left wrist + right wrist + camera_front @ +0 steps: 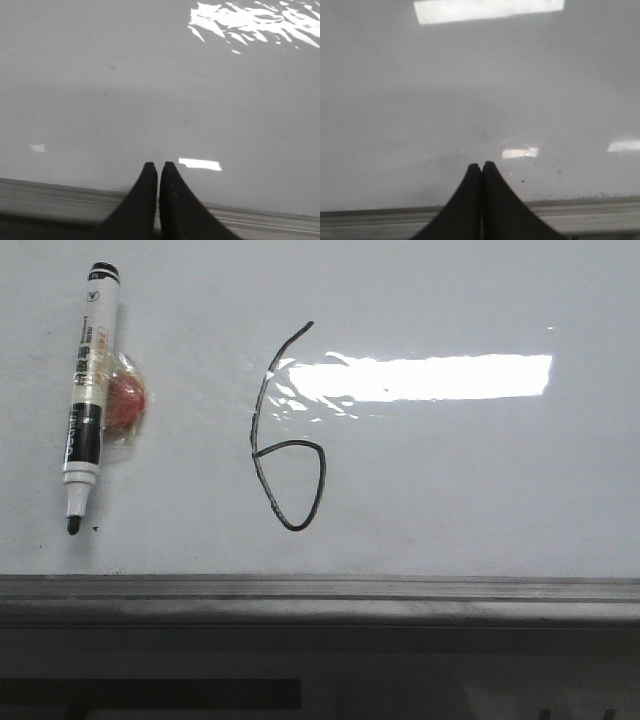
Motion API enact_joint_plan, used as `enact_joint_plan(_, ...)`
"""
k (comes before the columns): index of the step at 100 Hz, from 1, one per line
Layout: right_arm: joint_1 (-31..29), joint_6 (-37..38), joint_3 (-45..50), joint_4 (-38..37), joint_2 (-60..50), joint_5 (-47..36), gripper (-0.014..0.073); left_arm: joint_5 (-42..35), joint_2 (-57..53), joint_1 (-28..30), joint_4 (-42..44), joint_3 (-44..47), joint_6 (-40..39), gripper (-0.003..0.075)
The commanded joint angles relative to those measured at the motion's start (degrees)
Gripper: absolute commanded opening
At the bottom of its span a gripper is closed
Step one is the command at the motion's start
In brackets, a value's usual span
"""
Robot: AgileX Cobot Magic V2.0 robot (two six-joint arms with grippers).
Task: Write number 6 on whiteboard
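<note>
The number 6 is on the whiteboard; both end effectors, left and right, are pressed together.

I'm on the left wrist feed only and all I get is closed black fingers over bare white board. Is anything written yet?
Observer: Yes. The front view shows the number 6 drawn in black on the whiteboard.
Operator: Where's the marker?
Observer: The marker lies on the board to the left of the 6, uncapped, tip toward the ledge, apart from the figure.
Operator: Is the right arm holding something?
Observer: No. In its wrist view the right gripper is shut on nothing, like the left gripper.
</note>
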Motion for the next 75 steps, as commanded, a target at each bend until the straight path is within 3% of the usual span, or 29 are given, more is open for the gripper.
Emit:
enact_joint_plan(1,-0.27,-2.77,1.49,2.20,-1.09,-0.78,-0.0064,-2.62,-1.60,0.19,-0.68,2.52,0.05,-0.0019)
enact_joint_plan(75,-0.27,-2.77,1.49,2.20,-1.09,-0.24,-0.0064,-2.62,-1.60,0.19,-0.68,2.52,0.05,-0.0019)
